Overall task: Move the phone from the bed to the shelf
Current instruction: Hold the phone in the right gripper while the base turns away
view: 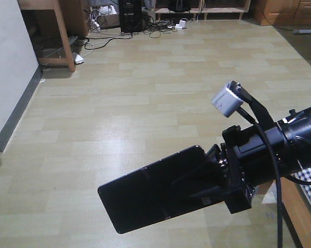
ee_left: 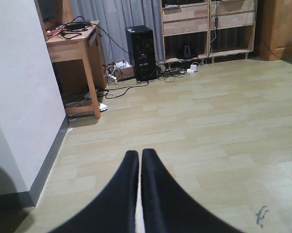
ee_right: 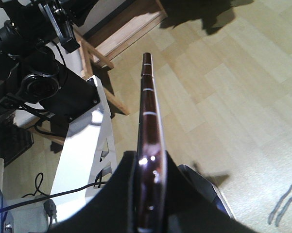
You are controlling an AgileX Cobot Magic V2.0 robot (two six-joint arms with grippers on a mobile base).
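The phone (view: pixel 139 199) shows a smooth, glossy black face and a shiny metallic rim. The right gripper (ee_right: pixel 148 160) looks matt black plastic. The floor (view: pixel 145 93) is pale wood-look plank with soft sheen.

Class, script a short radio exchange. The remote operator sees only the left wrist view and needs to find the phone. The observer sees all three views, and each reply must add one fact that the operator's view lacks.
Operator: My left wrist view shows the left jaws, shut on nothing, and the floor. Where is the phone?
Observer: In the front view the phone is in the air above the floor, gripped at one end by the right jaws.
Operator: How is it sitting in them?
Observer: The right wrist view shows it edge-on, pinched between the right jaws, with most of its length sticking out past them.
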